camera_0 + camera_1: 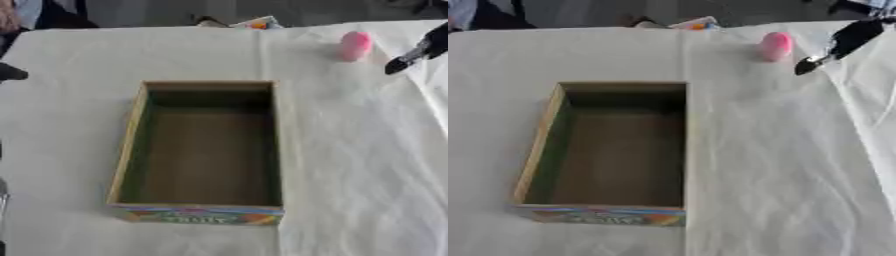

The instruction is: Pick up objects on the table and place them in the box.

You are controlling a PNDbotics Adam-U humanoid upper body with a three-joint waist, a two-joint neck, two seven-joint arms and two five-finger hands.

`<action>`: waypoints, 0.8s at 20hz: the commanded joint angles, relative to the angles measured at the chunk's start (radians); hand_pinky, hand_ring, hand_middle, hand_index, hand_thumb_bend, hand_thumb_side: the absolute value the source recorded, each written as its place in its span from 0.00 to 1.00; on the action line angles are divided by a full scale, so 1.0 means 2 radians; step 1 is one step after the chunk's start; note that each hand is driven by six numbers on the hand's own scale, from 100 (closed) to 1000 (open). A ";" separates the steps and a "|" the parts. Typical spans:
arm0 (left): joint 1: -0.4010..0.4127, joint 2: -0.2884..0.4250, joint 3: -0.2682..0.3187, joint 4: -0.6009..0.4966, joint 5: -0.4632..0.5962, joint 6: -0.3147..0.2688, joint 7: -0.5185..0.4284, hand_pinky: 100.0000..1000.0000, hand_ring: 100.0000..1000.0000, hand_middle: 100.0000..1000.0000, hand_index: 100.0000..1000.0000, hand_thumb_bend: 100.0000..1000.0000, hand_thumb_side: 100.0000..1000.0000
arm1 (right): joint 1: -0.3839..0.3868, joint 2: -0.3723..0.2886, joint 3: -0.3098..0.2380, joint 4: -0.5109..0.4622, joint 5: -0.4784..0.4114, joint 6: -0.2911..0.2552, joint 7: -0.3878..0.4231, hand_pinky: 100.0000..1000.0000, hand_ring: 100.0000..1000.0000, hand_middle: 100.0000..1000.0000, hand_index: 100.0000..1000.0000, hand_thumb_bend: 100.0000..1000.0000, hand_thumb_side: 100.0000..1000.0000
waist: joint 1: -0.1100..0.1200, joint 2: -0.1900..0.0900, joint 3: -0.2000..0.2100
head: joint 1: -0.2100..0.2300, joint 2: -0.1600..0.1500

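A white cloth-covered table is seen carrying an open cardboard box, its inside bare, with a small pink rounded object lying well beyond the box's far right corner. Just to the right of that pink object, the right hand is shown reaching in from the upper right; whether its fingers are apart or together cannot be told, and the left hand is not clearly shown. The rounded object could be nudged and rolled farther from the box if it is met off-centre.
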 commanded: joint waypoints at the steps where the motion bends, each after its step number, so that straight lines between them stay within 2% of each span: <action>1: -0.007 0.014 0.000 -0.010 -0.002 0.000 -0.002 0.52 0.44 0.52 0.75 0.00 0.90 | -0.014 -0.003 -0.018 -0.006 0.024 -0.006 0.022 0.80 1.00 0.90 1.00 1.00 0.37 | 0.000 -0.007 0.001 | -0.002 -0.010; 4: -0.008 0.013 0.000 -0.010 -0.002 0.000 -0.003 0.52 0.44 0.52 0.74 0.00 0.89 | -0.014 0.005 -0.033 -0.011 0.045 -0.008 0.032 0.79 1.00 0.90 1.00 1.00 0.39 | 0.001 -0.005 0.003 | -0.003 -0.015; 8: -0.010 0.013 -0.001 -0.010 -0.002 0.000 -0.003 0.52 0.44 0.52 0.73 0.00 0.89 | -0.013 0.013 -0.042 -0.009 0.068 -0.009 0.026 0.79 1.00 0.90 1.00 1.00 0.38 | 0.002 -0.002 0.005 | -0.006 -0.020; 16: -0.017 0.015 -0.003 -0.010 -0.002 -0.001 -0.005 0.52 0.44 0.52 0.73 0.00 0.89 | -0.016 0.021 -0.064 0.007 0.085 0.017 -0.019 0.76 0.97 0.87 1.00 1.00 0.42 | 0.001 0.008 0.014 | -0.016 -0.027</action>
